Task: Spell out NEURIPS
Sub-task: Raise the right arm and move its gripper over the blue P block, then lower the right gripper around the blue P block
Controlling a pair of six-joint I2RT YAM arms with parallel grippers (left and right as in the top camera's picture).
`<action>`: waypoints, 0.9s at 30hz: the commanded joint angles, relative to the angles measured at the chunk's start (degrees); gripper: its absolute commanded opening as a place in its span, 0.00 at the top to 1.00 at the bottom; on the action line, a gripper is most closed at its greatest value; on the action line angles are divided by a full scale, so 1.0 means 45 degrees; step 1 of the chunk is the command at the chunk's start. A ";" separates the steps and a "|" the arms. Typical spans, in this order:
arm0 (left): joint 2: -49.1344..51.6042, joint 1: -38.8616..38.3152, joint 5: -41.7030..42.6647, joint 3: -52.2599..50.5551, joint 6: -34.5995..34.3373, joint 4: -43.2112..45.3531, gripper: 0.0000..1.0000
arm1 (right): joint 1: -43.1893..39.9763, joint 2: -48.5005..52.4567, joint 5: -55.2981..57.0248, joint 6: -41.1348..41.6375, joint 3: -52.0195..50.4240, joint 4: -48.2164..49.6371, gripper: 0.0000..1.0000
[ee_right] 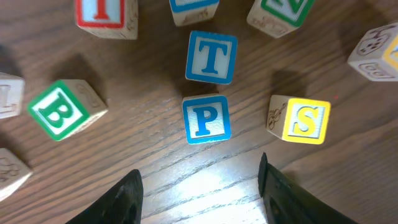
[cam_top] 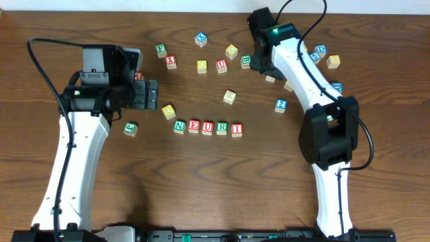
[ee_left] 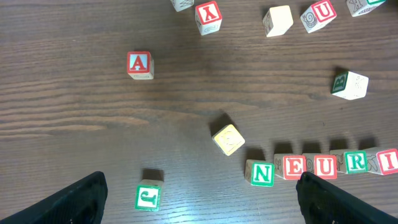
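A row of cubes reading N (cam_top: 179, 126), E (cam_top: 193, 126), U (cam_top: 207, 128), R (cam_top: 222, 127), I (cam_top: 236, 129) lies mid-table; the left wrist view shows it too, starting at N (ee_left: 262, 173). The blue P (ee_right: 206, 118) lies flat just ahead of my right gripper (ee_right: 198, 167), which is open and empty above the wood. A yellow S (ee_right: 305, 120) sits to the P's right. My left gripper (ee_left: 202, 180) hangs wide open and empty up-left of the row, seen from overhead as the left gripper (cam_top: 153, 95).
Around the P lie a blue T (ee_right: 212, 56) and a green B (ee_right: 61, 109). Near the row lie a yellow cube (ee_left: 228, 138), a green J (ee_left: 148, 197), a red A (ee_left: 139, 64) and a red X (ee_left: 208, 15). More loose cubes lie along the far side.
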 commanded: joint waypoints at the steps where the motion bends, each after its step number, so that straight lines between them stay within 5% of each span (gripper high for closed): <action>1: -0.0024 0.0049 0.0015 0.0262 0.0034 0.0000 0.04 | -0.0204 0.0559 -0.0112 0.0092 0.0214 -0.0044 0.45; 27: -0.0024 0.0049 0.0015 0.0262 0.0034 0.0000 0.04 | -0.0607 0.0869 -0.0680 -0.1326 0.0214 0.0962 0.45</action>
